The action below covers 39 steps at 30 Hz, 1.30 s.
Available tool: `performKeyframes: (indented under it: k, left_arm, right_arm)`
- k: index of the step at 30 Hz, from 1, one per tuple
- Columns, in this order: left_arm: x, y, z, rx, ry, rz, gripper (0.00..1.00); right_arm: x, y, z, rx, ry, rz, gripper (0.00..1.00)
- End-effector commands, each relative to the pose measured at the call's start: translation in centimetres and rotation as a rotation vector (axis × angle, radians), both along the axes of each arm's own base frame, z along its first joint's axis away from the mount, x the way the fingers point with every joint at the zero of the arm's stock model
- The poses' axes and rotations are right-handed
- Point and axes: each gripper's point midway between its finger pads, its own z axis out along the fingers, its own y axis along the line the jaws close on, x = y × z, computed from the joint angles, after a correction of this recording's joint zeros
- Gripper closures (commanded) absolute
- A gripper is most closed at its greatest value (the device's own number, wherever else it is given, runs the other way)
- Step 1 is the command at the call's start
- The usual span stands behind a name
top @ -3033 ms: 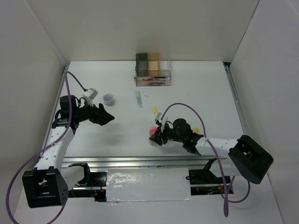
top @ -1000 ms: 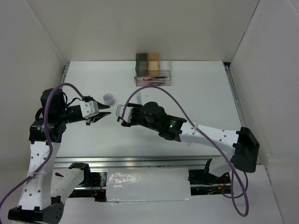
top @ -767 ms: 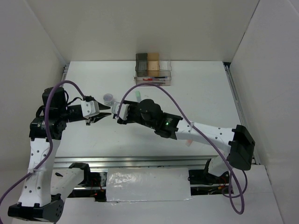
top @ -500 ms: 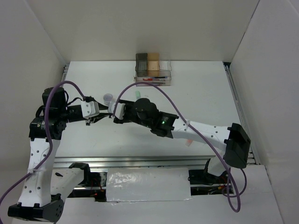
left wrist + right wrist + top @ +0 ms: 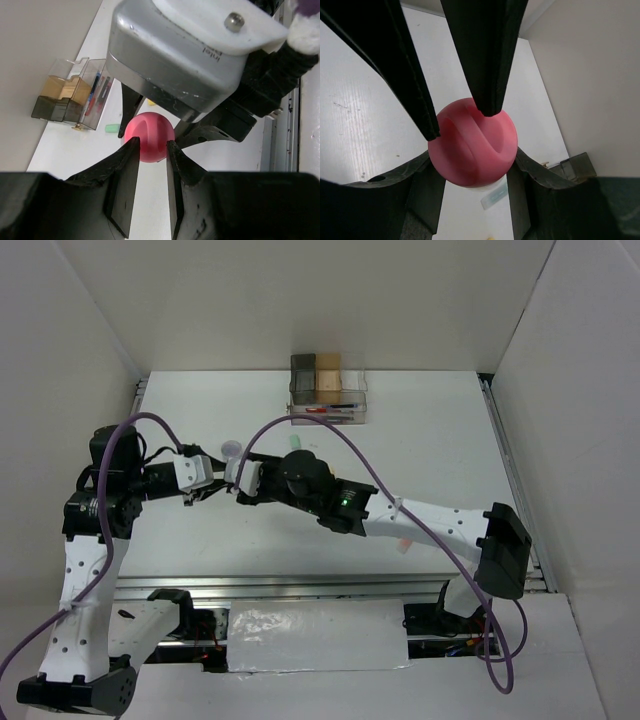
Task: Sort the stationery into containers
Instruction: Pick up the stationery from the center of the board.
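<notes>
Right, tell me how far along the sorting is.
Done: pens lie in the clear tray. In hand: the right gripper holds the pink ball up to the left gripper, apparently a handover; whether the left jaws grip it is unclear. Left: the purple pot and green, yellow and pink pieces on the table, plus this ball.

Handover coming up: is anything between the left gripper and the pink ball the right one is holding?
Nothing visible. The left gripper faces the pink ball at close range, jaws parted. The right gripper clamps its sides, clear of that approach. Whether the left touches it yet is unclear.
</notes>
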Motion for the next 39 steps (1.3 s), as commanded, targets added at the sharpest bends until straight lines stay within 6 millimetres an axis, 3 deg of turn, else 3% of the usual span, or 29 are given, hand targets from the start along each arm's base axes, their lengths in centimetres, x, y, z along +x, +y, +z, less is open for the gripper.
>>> performKeyframes:
  k: [1, 13, 25, 33, 36, 39]
  left_arm:
    - [0.0, -0.2, 0.5, -0.001, -0.029, -0.022, 0.60]
    - [0.7, 0.0, 0.1, 0.006, -0.022, 0.005, 0.60]
    - [1.7, 1.0, -1.8, 0.066, 0.021, 0.063, 0.64]
    - [2.2, 1.7, -3.2, 0.116, 0.035, 0.093, 0.72]
    - [2.2, 1.7, -3.4, 0.118, 0.044, 0.097, 0.79]
    - [2.5, 1.8, -3.5, 0.113, 0.070, 0.110, 0.93]
  right_arm:
    - [0.1, 0.8, 4.2, 0.097, -0.041, -0.006, 1.00]
    - [-0.7, 1.4, 4.3, 0.081, -0.071, 0.006, 1.00]
    - [-0.5, 1.7, 4.5, 0.073, -0.058, -0.006, 1.00]
    - [-0.6, 1.9, 5.0, 0.083, -0.053, -0.001, 1.00]
    - [-0.7, 2.0, 5.0, 0.083, -0.050, -0.003, 1.00]
    - [-0.7, 2.0, 4.9, 0.081, -0.050, -0.001, 1.00]
